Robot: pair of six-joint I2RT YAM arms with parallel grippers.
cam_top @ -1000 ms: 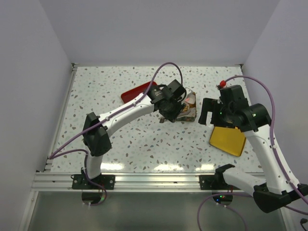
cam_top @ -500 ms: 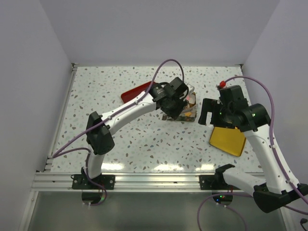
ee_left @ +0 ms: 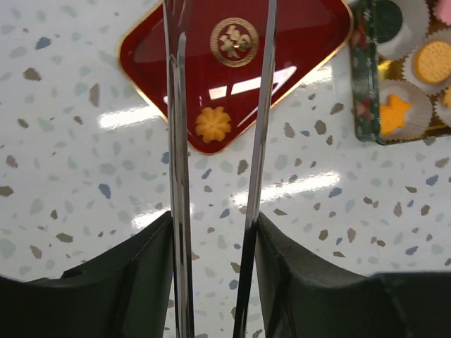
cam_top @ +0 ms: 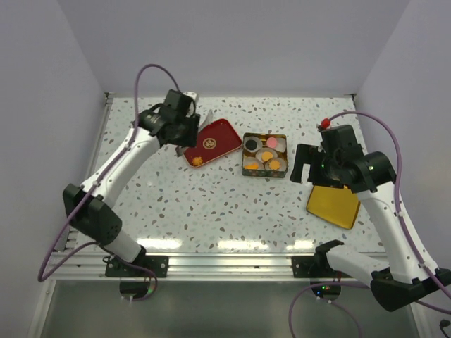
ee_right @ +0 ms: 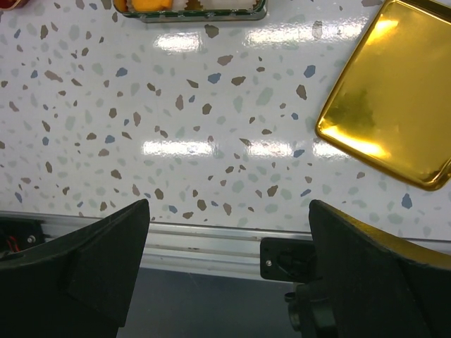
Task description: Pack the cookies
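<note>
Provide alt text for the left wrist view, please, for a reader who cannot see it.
The left pincer, open and empty, frames an orange flower-shaped cookie lying on a red tray with a gold emblem. At the upper right, a tin holds more cookies in white paper cups, on a speckled table.

We see a speckled table (cam_top: 211, 204), red tray (cam_top: 224, 132) at eleven o'clock, open tin (cam_top: 264, 176) at one, gold lid (cam_top: 335, 204) at four.

The top camera looks down from behind the arms. The close left wrist view shares with it the glossy red gold-rimmed tray (ee_left: 303, 35) under the left gripper (ee_left: 218, 28). The right wrist view shares the shiny gold metal lid (ee_right: 391, 113) to the right of the right gripper (ee_right: 229, 267).
</note>
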